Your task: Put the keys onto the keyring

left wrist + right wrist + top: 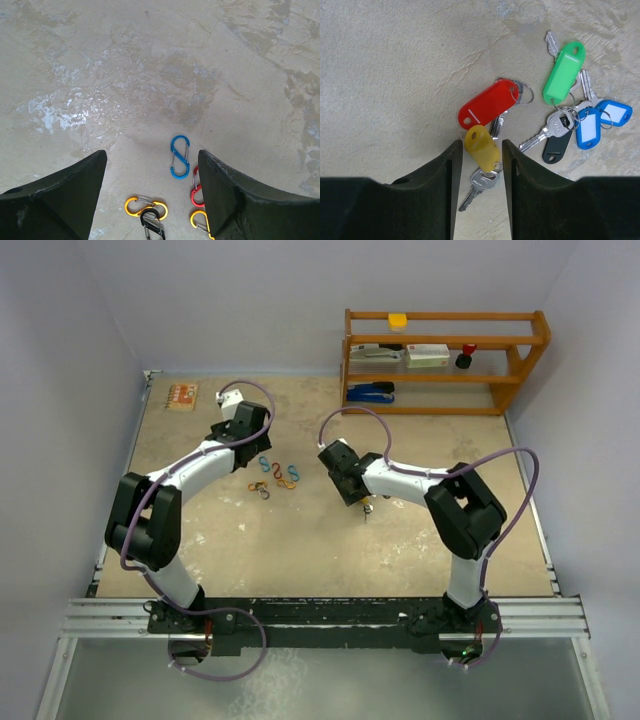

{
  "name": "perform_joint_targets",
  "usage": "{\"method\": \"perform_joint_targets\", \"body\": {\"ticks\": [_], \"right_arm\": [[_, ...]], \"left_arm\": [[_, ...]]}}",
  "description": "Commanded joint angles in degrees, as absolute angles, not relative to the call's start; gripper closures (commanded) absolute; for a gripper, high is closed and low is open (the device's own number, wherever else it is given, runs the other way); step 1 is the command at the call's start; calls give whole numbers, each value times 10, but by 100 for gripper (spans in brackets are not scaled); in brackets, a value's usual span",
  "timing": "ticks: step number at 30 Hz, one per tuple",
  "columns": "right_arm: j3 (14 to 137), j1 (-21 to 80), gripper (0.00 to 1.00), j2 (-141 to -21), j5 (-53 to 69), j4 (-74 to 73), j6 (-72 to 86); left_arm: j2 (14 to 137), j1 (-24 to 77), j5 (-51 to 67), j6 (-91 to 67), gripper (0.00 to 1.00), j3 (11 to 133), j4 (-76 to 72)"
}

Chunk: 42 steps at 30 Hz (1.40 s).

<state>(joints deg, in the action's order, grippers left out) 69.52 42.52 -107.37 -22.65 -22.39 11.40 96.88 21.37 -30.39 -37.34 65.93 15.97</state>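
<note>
The right pincer [482, 144], narrowed, straddles the yellow tag [481, 150] of one of the keys [555, 124] scattered on the desk [395, 75]; whether it actually pinches the tag cannot be told. The other keys, tagged red, green, blue and black, lie just beyond. The left pincer [151, 160] hangs wide open above coloured clips [179, 156].

- Two blue plastic key tags [589, 131]: white inserts, blank.
- Small orange card [181, 396] on the table's far left corner: print too small to read.
- White box [428, 355] on wooden shelf [520, 365]: markings illegible.
</note>
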Motion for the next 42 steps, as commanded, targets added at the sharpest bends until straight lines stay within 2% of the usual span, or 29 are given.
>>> {"method": "perform_joint_targets", "body": {"ticks": [1, 6, 16, 25, 42], "right_arm": [[719, 430, 60, -1081, -255, -232, 107], [722, 431, 63, -1088, -258, -227, 105], [729, 433, 77, -1099, -281, -230, 105], [727, 435, 100, -1078, -302, -229, 113], [597, 433, 100, -841, -295, -88, 188]], "left_arm": [[947, 207, -303, -369, 29, 657, 144], [948, 206, -300, -368, 29, 656, 141], [952, 203, -296, -367, 29, 655, 138], [956, 203, -292, -366, 29, 655, 135], [972, 206, -261, -373, 30, 644, 100]]}}
